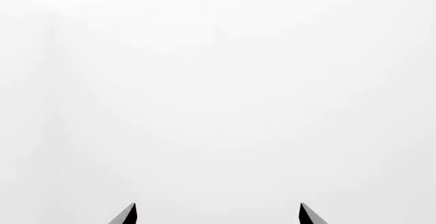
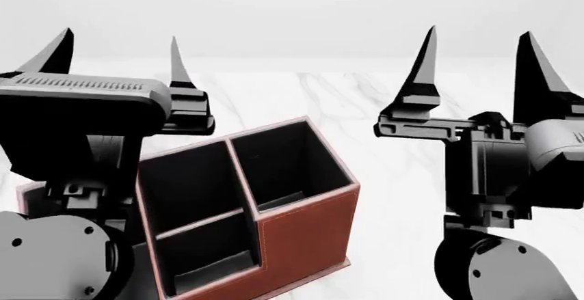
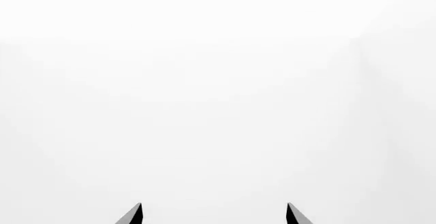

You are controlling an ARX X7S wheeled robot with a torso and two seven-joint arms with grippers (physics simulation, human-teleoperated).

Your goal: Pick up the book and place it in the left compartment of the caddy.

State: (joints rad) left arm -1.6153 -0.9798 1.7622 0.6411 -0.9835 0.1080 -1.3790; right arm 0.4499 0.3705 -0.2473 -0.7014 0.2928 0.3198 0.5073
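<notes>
In the left wrist view, only the two dark fingertips of the left end effector (image 1: 218,215) show, spread well apart with nothing between them, against plain white. In the head view, both arms are raised with fingers pointing up: the left end effector (image 2: 117,59) is released and empty, and so is the right end effector (image 2: 479,57). Below and between them the reddish-brown caddy (image 2: 306,235) stands on the white marbled counter (image 2: 365,102), its black-lined slots open to the camera and its left part hidden behind the left arm. The book is not visible in any view. In the right wrist view, the right fingertips are spread apart against blank white.
</notes>
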